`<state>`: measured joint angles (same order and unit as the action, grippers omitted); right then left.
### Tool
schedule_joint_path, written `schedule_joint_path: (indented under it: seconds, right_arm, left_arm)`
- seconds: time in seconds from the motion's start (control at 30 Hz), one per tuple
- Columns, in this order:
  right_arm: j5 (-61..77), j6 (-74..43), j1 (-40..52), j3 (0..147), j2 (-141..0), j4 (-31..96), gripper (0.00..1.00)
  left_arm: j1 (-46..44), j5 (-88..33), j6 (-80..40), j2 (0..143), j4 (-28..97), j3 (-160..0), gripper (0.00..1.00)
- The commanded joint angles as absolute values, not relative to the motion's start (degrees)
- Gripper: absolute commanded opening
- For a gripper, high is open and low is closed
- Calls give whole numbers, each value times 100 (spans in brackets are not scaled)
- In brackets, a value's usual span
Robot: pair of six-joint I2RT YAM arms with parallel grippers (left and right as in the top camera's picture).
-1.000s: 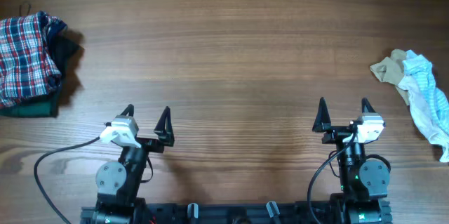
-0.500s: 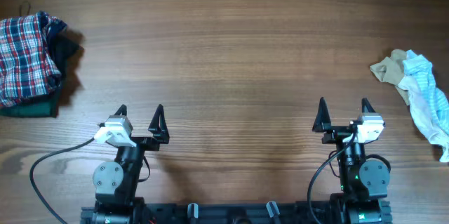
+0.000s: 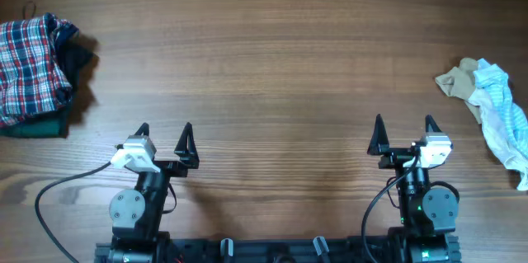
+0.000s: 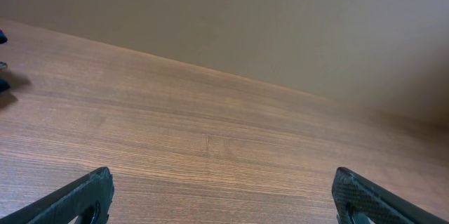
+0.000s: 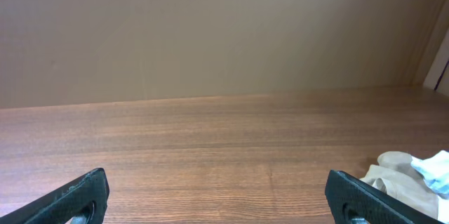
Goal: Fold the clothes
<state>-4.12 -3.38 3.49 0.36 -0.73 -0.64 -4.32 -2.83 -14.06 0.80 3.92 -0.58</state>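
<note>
The red, navy and white plaid shirt (image 3: pixel 29 65) lies bunched at the far left edge of the table (image 3: pixel 272 49), on a dark green cloth (image 3: pixel 37 127). It is well apart from the left gripper (image 3: pixel 164 128), which stands near the front edge, jaws spread wide and empty. The right gripper (image 3: pixel 403 119) is also spread and empty. Pale blue and beige garments (image 3: pixel 495 106) lie crumpled at the right edge.

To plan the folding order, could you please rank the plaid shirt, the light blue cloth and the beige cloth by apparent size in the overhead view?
1. plaid shirt, bunched and cut off by the left edge.
2. light blue cloth, reaching the right edge.
3. beige cloth, clearly smallest, touching the blue one.
</note>
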Motion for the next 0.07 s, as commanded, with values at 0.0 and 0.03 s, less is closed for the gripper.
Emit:
schedule_joint_path:
  seconds: [0.0, 0.03]
  right_arm:
    - [-381, -298, 346, 30, -27, -82, 100]
    - [-384, -303, 346, 30, -27, -82, 100]
  left_arm:
    - [-395, -226, -1376, 32, 432, -34, 100]
    - [-395, -226, -1376, 32, 432, -34, 100]
